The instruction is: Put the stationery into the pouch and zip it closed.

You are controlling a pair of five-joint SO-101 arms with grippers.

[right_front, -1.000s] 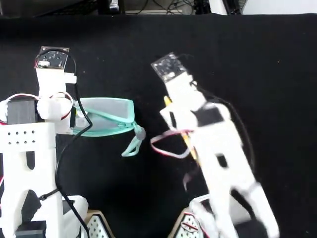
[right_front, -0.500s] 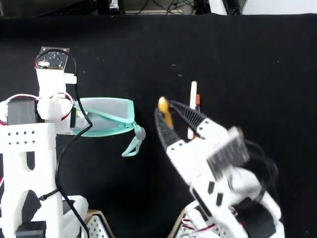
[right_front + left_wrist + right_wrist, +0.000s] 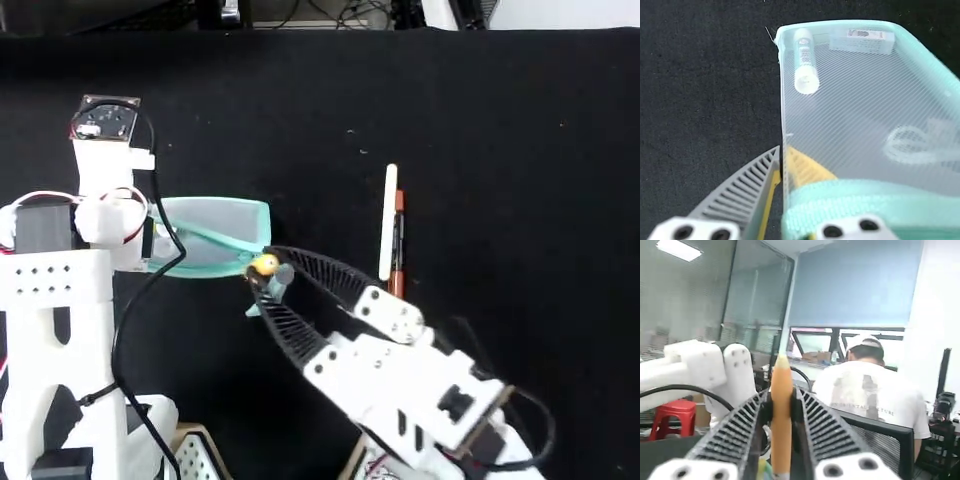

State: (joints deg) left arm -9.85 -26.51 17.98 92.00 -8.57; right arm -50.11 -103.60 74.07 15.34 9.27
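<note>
Clamps an orange pencil (image 3: 781,410) in the right jaws, at the open end of the mint mesh pouch (image 3: 215,225). Pinches the pouch's edge in the left jaws. Has two pens (image 3: 389,215) lying side by side on the counter (image 3: 520,150), apart from the pouch.

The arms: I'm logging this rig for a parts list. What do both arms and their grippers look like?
Both are white blocky shells with black motor blocks. The left arm has small holes, red and white wires and a looping black cable. The right gripper has dark ribbed fingers; the left gripper a grey ribbed one.
</note>
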